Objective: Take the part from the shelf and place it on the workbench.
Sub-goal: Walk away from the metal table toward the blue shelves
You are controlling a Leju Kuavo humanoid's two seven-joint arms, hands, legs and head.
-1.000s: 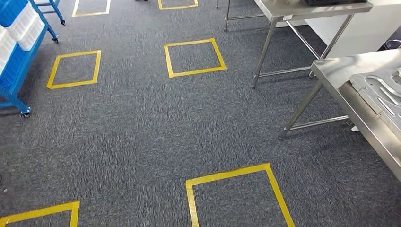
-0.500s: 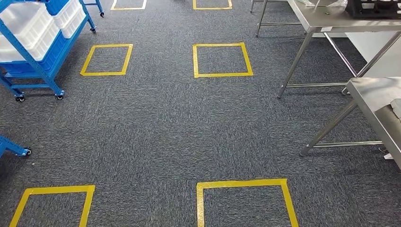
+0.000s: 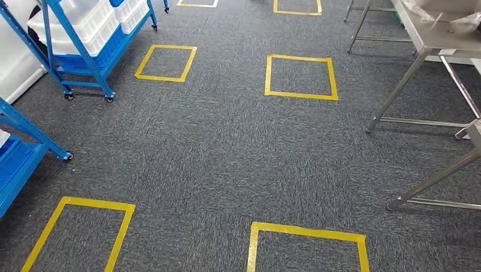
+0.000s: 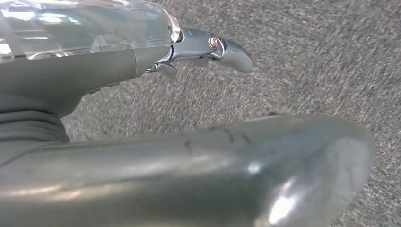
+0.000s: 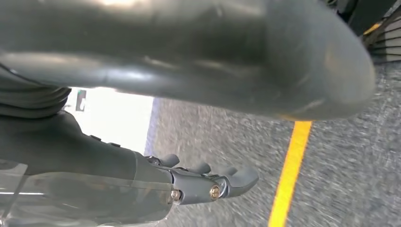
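Both hang over the grey carpet: left robot hand (image 4: pixel 142 94) and right robot hand (image 5: pixel 156 118), fingers apart, holding nothing. Blue wheeled metal shelf (image 3: pixel 85 51) with white plastic bins stands well left of the steel-legged counter (image 3: pixel 431 34); the part cannot be made out.

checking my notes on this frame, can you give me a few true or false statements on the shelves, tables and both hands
1. A blue wheeled shelf holding white bins stands at the head view's upper left. True.
2. The left hand holds the part. False: nothing is in it, and grey carpet lies beyond its fingers.
3. Yellow tape squares mark the carpet. True.
4. The steel table stands on the left of the head view. False: it is at the upper right, across from the shelf.
5. The right hand grips a white bin. False: it holds nothing, and a yellow tape line runs on the floor beyond it.
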